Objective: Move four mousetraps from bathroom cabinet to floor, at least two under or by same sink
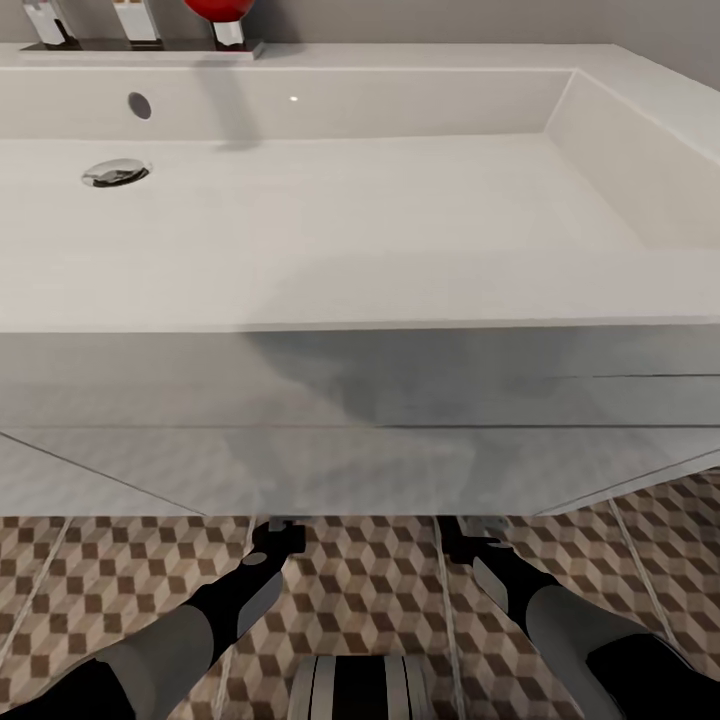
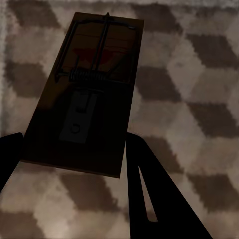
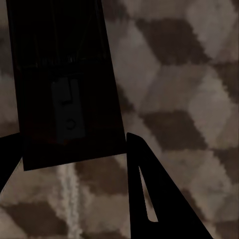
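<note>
Brown mousetraps (image 2: 84,94) (image 3: 62,84) sit between both jaws — gripped.

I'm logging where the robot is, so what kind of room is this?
Most likely a bathroom: a wide white sink with a chrome drain, tap fittings behind it, and cube-patterned floor tiles below.

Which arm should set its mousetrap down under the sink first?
Either; slight lean to left. Both grippers, left and right, reach under the sink edge, each holding a mousetrap over the floor.
</note>
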`<state>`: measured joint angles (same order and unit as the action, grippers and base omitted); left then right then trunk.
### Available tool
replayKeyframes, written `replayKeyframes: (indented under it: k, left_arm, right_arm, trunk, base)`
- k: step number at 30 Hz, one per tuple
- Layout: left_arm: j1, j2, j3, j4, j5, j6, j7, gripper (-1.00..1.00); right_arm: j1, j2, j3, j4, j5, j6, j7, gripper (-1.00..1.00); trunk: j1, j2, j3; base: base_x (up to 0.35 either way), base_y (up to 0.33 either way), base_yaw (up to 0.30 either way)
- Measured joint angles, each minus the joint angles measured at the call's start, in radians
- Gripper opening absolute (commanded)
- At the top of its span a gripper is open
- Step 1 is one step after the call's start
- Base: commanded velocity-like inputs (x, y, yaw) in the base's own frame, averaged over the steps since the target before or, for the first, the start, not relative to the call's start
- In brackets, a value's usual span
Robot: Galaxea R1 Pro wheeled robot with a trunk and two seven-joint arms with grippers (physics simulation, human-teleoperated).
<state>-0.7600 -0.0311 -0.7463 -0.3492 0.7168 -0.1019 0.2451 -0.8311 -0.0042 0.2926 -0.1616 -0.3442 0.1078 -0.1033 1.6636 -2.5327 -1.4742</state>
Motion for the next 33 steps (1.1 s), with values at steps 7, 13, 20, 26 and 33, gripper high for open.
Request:
replayKeyframes:
  k: [7, 13, 20, 26, 33]
  left_arm:
    - [0.000, 0.000, 0.000, 0.000, 0.000, 0.000, 0.000, -1.00]
    - [0.000, 0.000, 0.000, 0.000, 0.000, 0.000, 0.000, -1.00]
    - [0.000, 0.000, 0.000, 0.000, 0.000, 0.000, 0.000, -1.00]
    - [0.000, 0.000, 0.000, 0.001, 0.000, 0.001, -0.005, -1.00]
    - [0.000, 0.010, 0.001, 0.006, 0.000, 0.002, -0.015, -1.00]
  right_arm:
    - [0.000, 0.000, 0.000, 0.000, 0.000, 0.000, 0.000, -1.00]
    - [0.000, 0.000, 0.000, 0.000, 0.000, 0.000, 0.000, -1.00]
    - [0.000, 0.000, 0.000, 0.000, 0.000, 0.000, 0.000, -1.00]
    - [0.000, 0.001, 0.000, 0.000, 0.001, 0.000, 0.001, -1.00]
    - [0.000, 0.003, 0.000, -0.002, 0.002, 0.000, 0.006, -1.00]
  trunk:
    - [0.000, 0.000, 0.000]
    - [0.000, 0.000, 0.000]
    - [0.000, 0.000, 0.000]
    - [0.000, 0.000, 0.000]
    - [0.000, 0.000, 0.000]
  base:
    - [0.008, 0.000, 0.000]
    - [0.001, 0.000, 0.000]
    - [0.000, 0.000, 0.000]
    - [0.000, 0.000, 0.000]
    - [0.000, 0.000, 0.000]
